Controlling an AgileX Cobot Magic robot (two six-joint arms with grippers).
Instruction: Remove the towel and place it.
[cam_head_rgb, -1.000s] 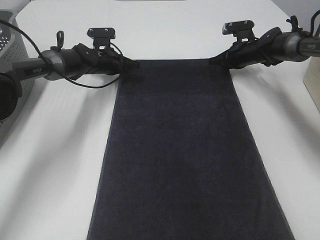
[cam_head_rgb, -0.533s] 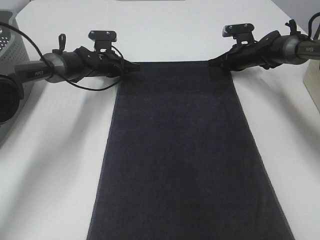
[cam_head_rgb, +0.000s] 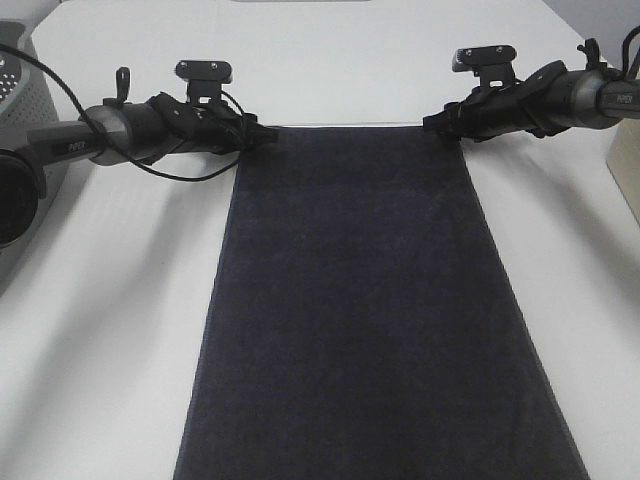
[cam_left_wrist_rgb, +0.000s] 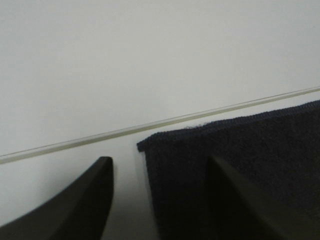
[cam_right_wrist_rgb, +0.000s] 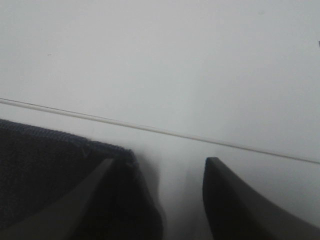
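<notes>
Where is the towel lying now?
In the exterior high view, the towel lies flat along the table's middle, its far corners beside the left gripper and right gripper.

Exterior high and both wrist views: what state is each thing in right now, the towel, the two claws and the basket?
towel: spread flat on the table, lying lengthwise, far corners by the claws.
left claw: open, fingers apart astride the towel's corner, not clamping it.
right claw: open, fingers apart at the other far corner, not clamping.
grey basket: at the table's left edge, mostly cut off; contents cannot be told.
</notes>
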